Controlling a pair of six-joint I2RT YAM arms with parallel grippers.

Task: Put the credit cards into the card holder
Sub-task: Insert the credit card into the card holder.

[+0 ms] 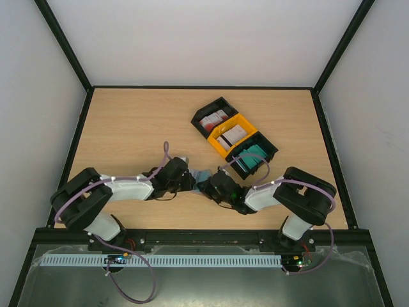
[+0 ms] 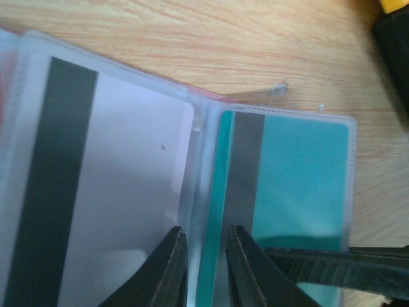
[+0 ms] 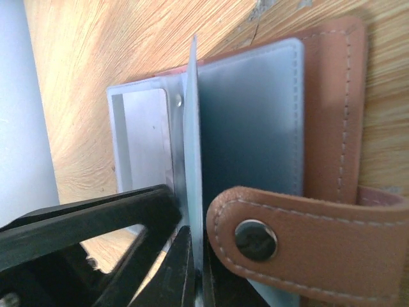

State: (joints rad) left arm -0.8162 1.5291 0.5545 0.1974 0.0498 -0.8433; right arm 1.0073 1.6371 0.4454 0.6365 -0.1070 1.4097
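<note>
only the top view shows the whole table [image 1: 128,128]: the two arms meet low in the centre of the frame over the card holder [image 1: 203,174], and above them, right of centre, three trays [image 1: 219,151] (black, yellow, black) hold the loose credit cards [image 1: 231,135] in a slanting row.

the left wrist view looks into the clear sleeves [image 2: 198,128]. a whitish card [image 2: 134,192] with a matt dark stripe lies on the left and a teal card [image 2: 300,185] with a grey stripe on the right, both flat with rounded corners. the left tool [image 2: 206,231] stands narrowly spread at the bottom edge, the seam between the sleeves in its gap.

the right wrist view alone shows the holder's reddish-brown stitched leather, its strap [image 3: 319,256] and the round metal snap [image 3: 255,239]. the right tool [image 3: 195,252], pressed together, pinches one glossy sleeve that stands on edge.
</note>
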